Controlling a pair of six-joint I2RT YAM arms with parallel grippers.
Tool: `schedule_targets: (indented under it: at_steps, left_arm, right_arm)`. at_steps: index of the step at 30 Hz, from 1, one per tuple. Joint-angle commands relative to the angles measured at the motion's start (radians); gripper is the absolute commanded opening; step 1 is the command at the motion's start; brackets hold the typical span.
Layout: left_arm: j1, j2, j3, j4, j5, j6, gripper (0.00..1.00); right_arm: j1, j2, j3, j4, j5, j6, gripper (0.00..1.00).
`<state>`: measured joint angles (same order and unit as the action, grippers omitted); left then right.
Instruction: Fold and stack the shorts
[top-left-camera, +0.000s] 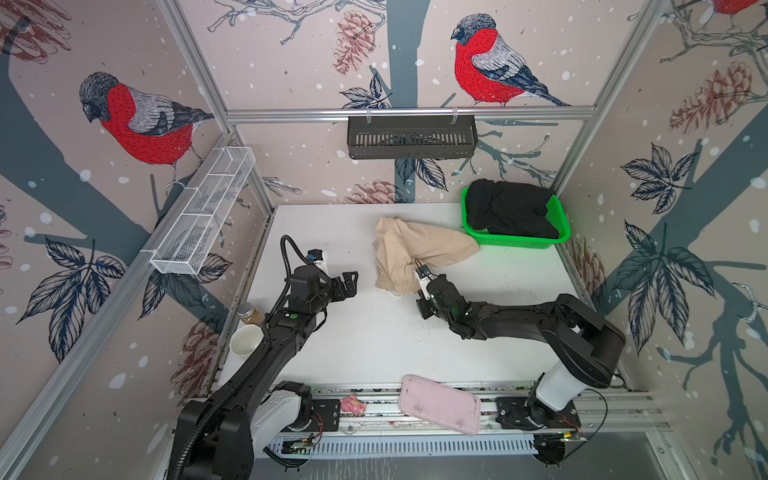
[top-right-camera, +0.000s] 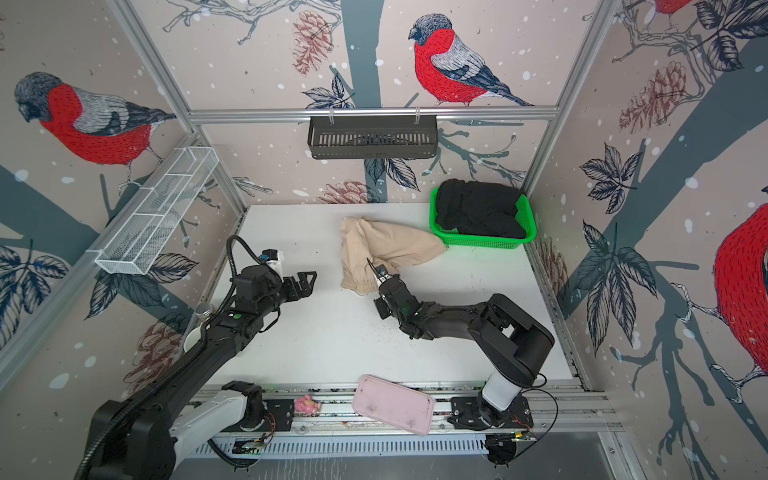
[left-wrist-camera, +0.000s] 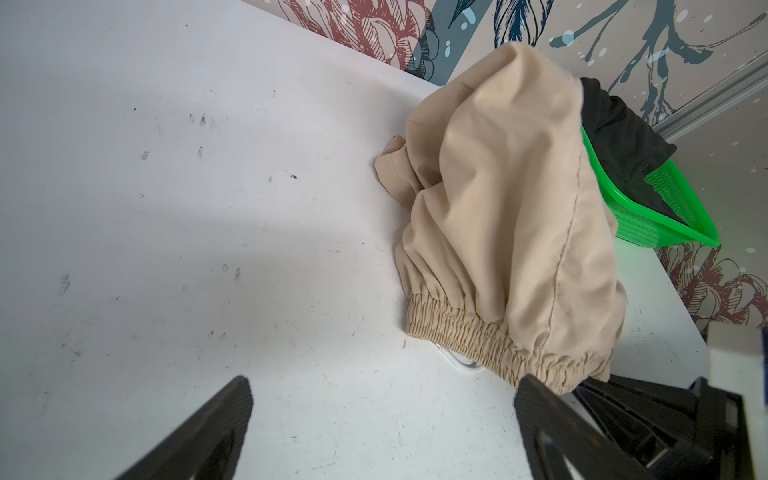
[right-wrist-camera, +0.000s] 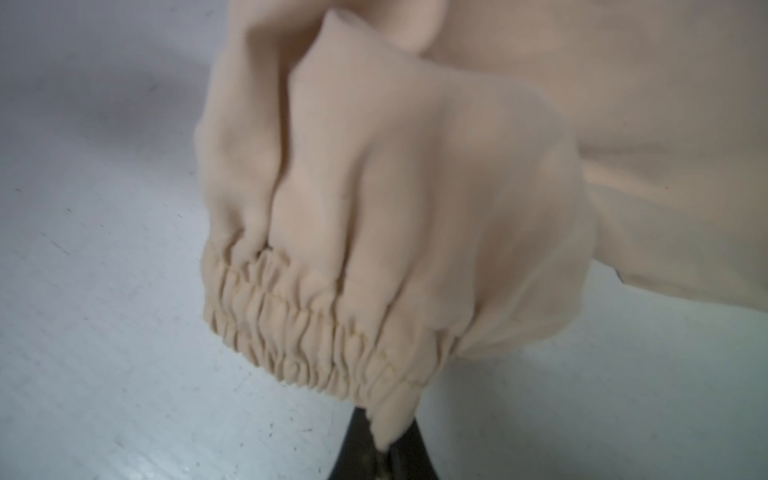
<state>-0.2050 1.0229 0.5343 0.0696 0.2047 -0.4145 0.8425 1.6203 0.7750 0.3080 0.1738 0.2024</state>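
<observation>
On your left, the left arm climbs from its base at the front rail along the left edge of the bench (top-left-camera: 374, 353). Its elbow is bent and its forearm is turned toward the middle. Your left tool (top-left-camera: 348, 283) hangs low over bare bench with its jaws spread wide apart and nothing between them. The left wrist view shows the gathered waistband just ahead of one finger.

The beige shorts (top-left-camera: 415, 249) lie crumpled at mid-bench toward the rear, waistband facing the front. One leg stretches right and ends just beside the green basket (top-left-camera: 557, 235).

Your right tool (top-left-camera: 417, 264) sits at the right end of that waistband. In the right wrist view the jaws are pressed together, with a tip of the elastic edge pinched between them. Behind it the wrist angles toward the rear left and the forearm runs low across the bench. The elbow stands high at the right, above the base on the front rail.

The black shorts (top-left-camera: 507, 208) are heaped in the basket in the right rear corner, spilling over its rear rim.
</observation>
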Motion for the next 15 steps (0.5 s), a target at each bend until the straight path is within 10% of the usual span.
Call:
schedule_targets:
  at_steps: [1,15]
  left_arm:
    - [-0.024,0.002,0.000,0.071,0.030,0.046,0.99]
    - [-0.353,0.256,0.024,0.211,-0.092,0.463,0.99]
  right_arm:
    - [-0.066,-0.060,0.104,-0.255,-0.171,-0.037,0.01]
    - [-0.387,-0.094,0.313,-0.576,-0.561,-0.084,0.01]
